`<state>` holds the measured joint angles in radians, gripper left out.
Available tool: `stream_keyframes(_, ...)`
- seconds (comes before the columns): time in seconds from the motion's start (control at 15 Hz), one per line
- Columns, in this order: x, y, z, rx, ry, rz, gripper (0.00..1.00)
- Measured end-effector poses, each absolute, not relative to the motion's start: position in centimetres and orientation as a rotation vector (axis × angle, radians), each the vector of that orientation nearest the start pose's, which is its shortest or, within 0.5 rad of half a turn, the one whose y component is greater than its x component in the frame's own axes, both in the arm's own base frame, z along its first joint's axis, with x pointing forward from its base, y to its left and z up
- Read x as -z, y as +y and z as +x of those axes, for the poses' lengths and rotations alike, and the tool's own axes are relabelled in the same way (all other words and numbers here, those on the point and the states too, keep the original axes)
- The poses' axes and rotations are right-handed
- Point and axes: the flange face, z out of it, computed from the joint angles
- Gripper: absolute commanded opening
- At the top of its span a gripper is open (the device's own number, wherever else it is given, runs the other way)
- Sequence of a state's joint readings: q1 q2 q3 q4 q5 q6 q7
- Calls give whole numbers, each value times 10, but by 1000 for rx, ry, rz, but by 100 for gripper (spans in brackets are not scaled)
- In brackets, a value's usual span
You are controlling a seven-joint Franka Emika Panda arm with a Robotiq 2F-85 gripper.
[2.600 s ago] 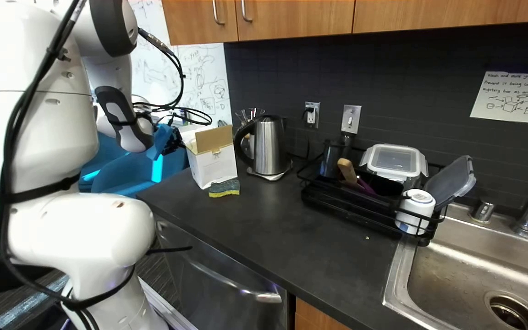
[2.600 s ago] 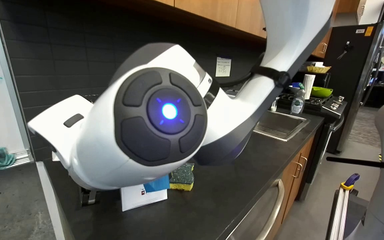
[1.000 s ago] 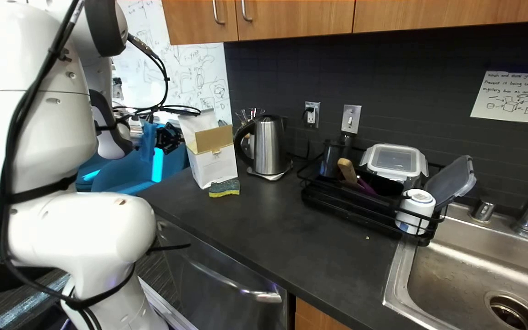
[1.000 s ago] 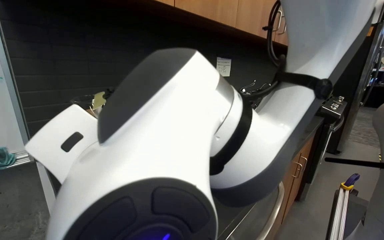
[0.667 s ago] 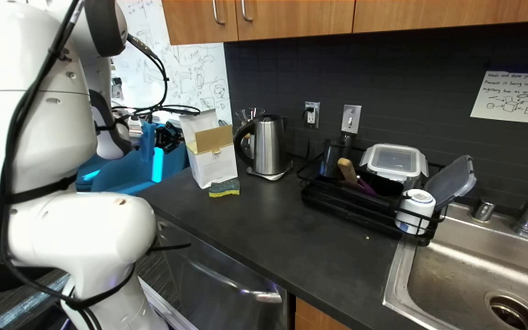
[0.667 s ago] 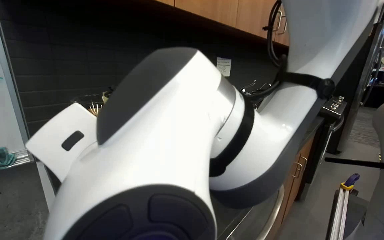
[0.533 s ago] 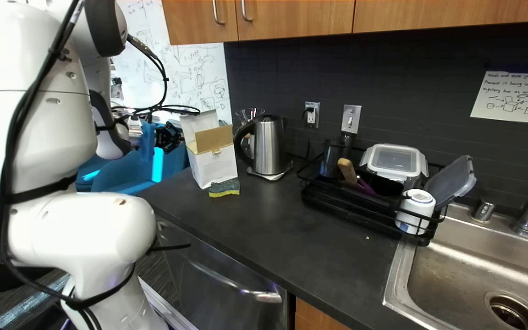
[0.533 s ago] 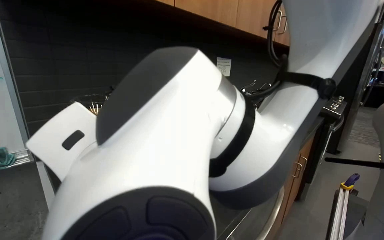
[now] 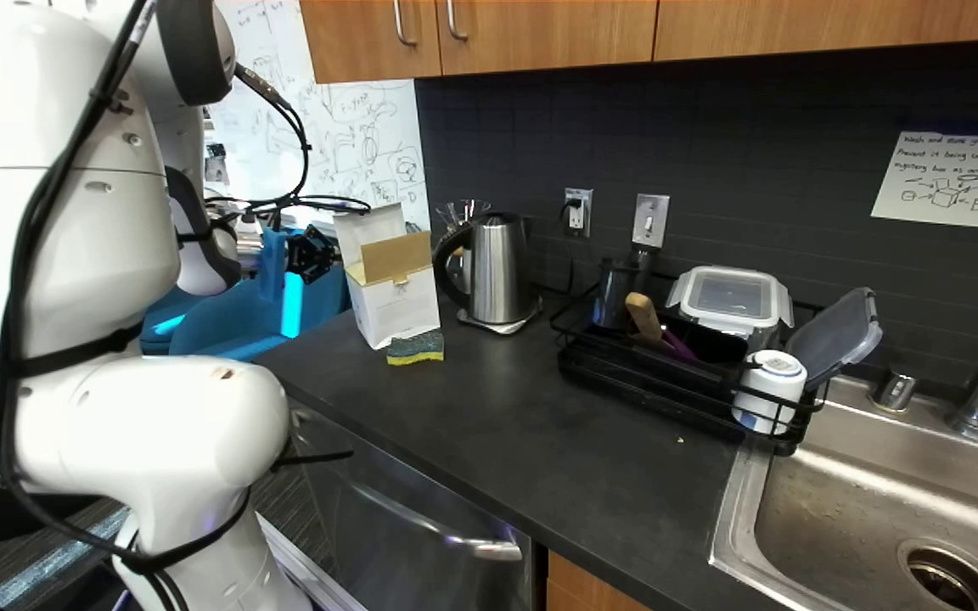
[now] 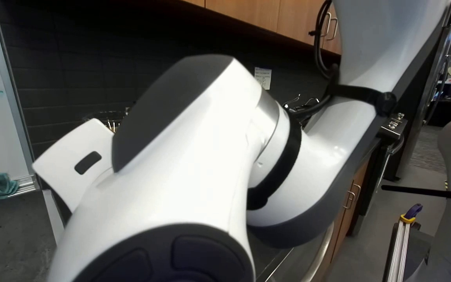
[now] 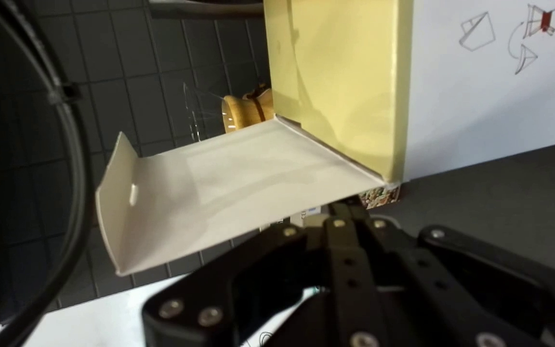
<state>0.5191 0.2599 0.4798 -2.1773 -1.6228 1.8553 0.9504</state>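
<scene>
A white box (image 9: 393, 310) with a tan inner flap (image 9: 397, 257) and a raised white flap (image 9: 370, 229) stands at the counter's far end. In the wrist view the raised flap (image 11: 244, 188) spreads across the middle, with a slotted folded lip (image 11: 116, 202). The box's yellow inside (image 11: 340, 82) and white drawn-on face (image 11: 494, 77) show beyond it. My gripper (image 11: 347, 209) is shut, its fingers side by side. The fingertips pass behind the flap's lower edge; contact is hidden. In an exterior view the gripper (image 9: 326, 255) is left of the box. The arm hides it in the remaining view.
A yellow-green sponge (image 9: 415, 348) lies against the box's foot. A steel kettle (image 9: 497, 267) stands right of the box. A glass coffee maker with a wooden collar stands behind. A black dish rack (image 9: 684, 373) and a sink (image 9: 888, 509) are further right. Cables (image 9: 294, 204) loop above the gripper.
Since the oldest frames, my gripper has risen a little and turned and the box's white flap has risen upright. Over the last second the arm and flap have shifted only slightly.
</scene>
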Motion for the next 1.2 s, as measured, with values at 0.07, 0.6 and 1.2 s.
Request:
stream_keyframes(0.07,-300,418,366,-935,1002,1702,0)
stream_keyframes(0.6,-301,417,367,-958,972,1712,0)
stream_keyframes(1.2,-303,419,369,-1010,974,1682,0)
